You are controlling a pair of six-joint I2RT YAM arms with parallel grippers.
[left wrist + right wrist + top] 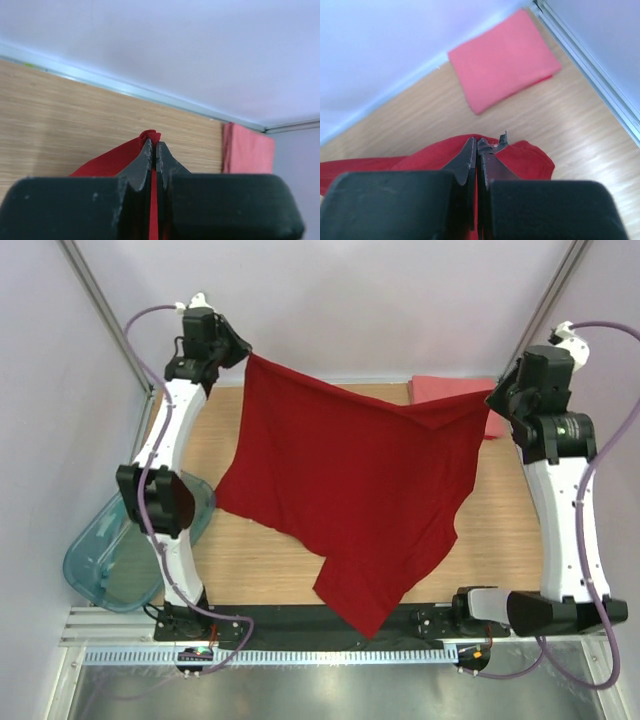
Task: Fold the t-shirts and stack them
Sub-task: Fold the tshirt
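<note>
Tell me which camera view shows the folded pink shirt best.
Right wrist. There the pink shirt lies whole, a flat folded rectangle on the table. The top external view shows only a strip of it behind the hanging dark red shirt and the right arm; the left wrist view catches just a part.

The dark red t-shirt (pixel 350 490) is soft matt cloth, a fine knit without sheen, hanging in loose creases. The salmon-pink t-shirt (pixel 505 60) is the same kind of matt cloth, lying smooth and flat. The left hand (pixel 154 146) and right hand (pixel 476 145) have fingers of matt black plastic, faintly grainy and flecked with dust. The table (pixel 500 540) is pale wood with a straight grain and a dull satin finish, edged at the back by a smooth metal strip (pixel 150 96). The bin (pixel 100 560) is translucent teal plastic, glossy.
</note>
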